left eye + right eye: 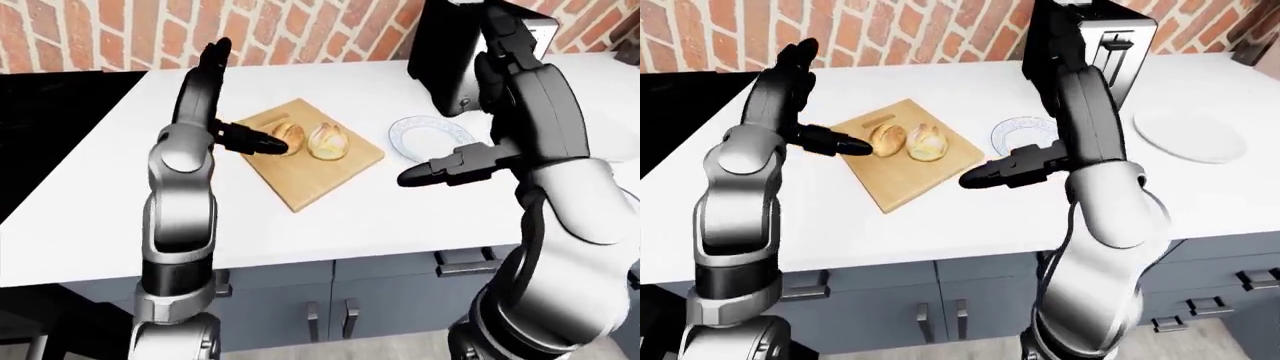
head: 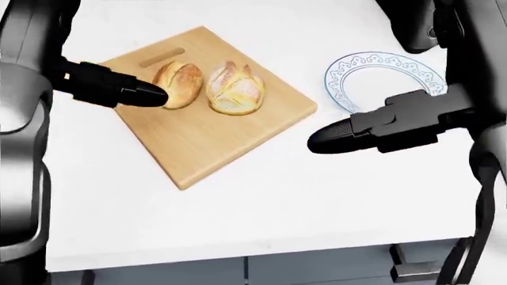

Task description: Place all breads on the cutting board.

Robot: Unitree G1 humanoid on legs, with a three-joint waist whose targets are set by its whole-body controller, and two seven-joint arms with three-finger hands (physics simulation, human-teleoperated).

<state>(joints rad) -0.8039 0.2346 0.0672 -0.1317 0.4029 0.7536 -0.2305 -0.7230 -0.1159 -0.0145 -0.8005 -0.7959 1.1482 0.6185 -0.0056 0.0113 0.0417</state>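
A wooden cutting board (image 2: 198,136) lies on the white counter. Two round bread rolls sit side by side on it: the left roll (image 2: 180,83) and the right roll (image 2: 236,89). My left hand (image 2: 131,92) reaches in from the left, fingers stretched out, its tip touching or just beside the left roll, not closed on it. My right hand (image 2: 349,132) hovers open and empty over the counter, to the right of the board and below a patterned plate (image 2: 380,74).
A toaster (image 1: 1095,37) stands at the top by the brick wall. A plain white plate (image 1: 1190,133) lies at the right in the right-eye view. A black stovetop (image 1: 50,127) borders the counter on the left. Drawers run below the counter edge.
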